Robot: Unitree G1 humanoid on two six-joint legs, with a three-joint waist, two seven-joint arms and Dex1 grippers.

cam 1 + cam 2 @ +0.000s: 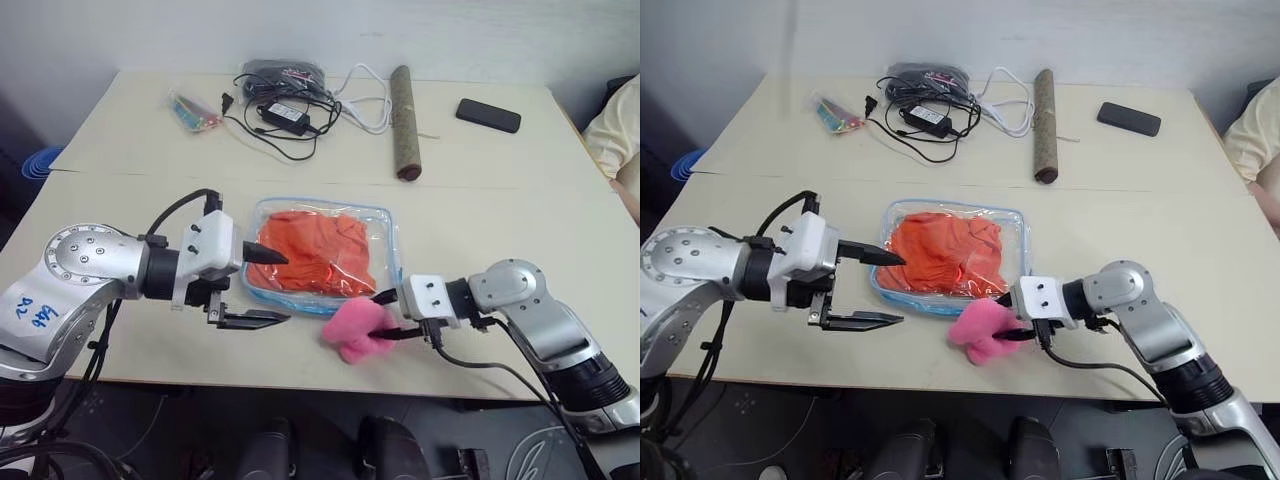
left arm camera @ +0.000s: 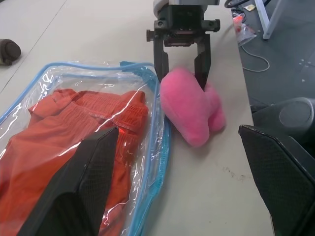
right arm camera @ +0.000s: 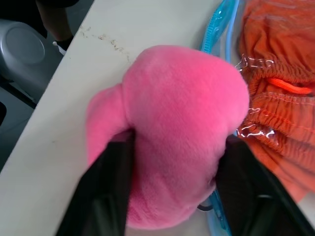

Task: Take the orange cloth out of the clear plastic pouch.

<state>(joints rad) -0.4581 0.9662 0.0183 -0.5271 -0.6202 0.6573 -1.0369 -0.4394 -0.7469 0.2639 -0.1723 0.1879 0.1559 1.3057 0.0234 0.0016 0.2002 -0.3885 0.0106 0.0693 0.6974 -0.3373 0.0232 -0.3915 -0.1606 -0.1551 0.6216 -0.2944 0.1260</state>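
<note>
The orange cloth (image 1: 315, 250) lies crumpled inside the clear plastic pouch (image 1: 386, 243), which has light blue trim and rests flat on the table in front of me. My left gripper (image 1: 285, 288) is open at the pouch's left end. Its upper finger reaches over the pouch and the cloth, and its lower finger hangs over the table beside the near edge. At the pouch's near right corner my right gripper (image 1: 380, 316) stands open, one finger on either side of a pink plush toy (image 1: 352, 325) that lies on the table against the blue trim.
At the back of the table lie a black adapter with tangled cables (image 1: 285, 105), a brown roll (image 1: 405, 120), a black phone (image 1: 488, 115) and a small packet of colourful items (image 1: 195, 108). A person's sleeve (image 1: 615, 125) shows at the far right. The table's front edge (image 1: 300, 385) runs close under both grippers.
</note>
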